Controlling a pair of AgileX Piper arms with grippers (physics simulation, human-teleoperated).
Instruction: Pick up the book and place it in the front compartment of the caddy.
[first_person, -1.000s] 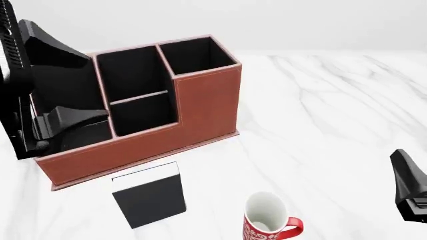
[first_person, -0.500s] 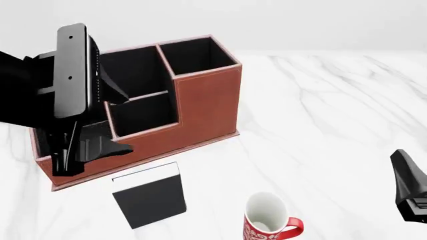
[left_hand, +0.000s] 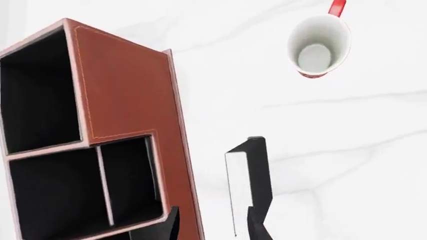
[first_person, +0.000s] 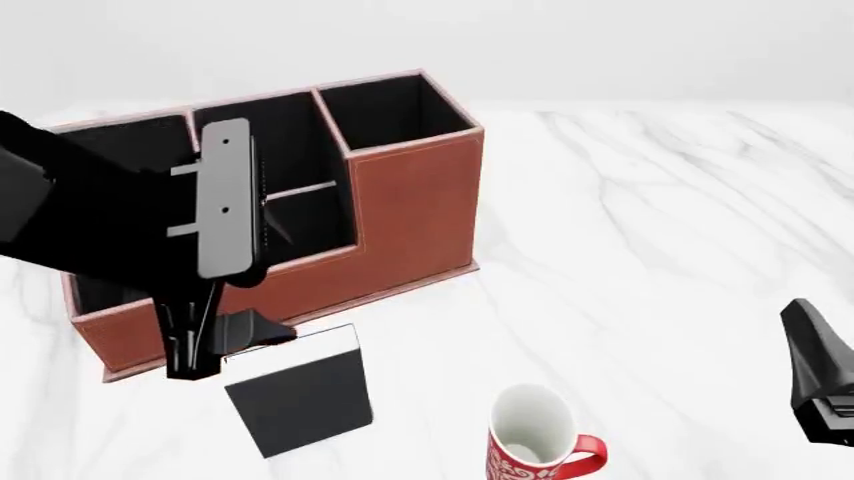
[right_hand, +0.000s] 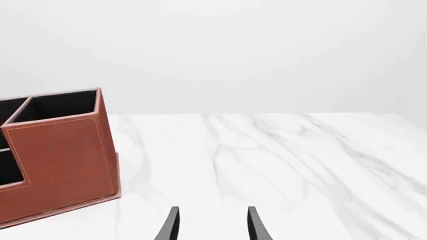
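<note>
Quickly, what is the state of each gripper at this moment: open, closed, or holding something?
Left gripper: open, holding nothing; one of its fingers is over the book, the other beside the caddy.
Right gripper: open, holding nothing.

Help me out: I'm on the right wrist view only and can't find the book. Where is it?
Observer: The book stands upright on the table, just in front of the low front wall of the caddy.
Operator: Is the left gripper on it?
Observer: No. The left gripper hangs open at the book's white-edged side, next to the caddy, and grips nothing.
Operator: Anything close by to mind?
Observer: A red and white mug stands upright to the right of the book, apart from it.
</note>
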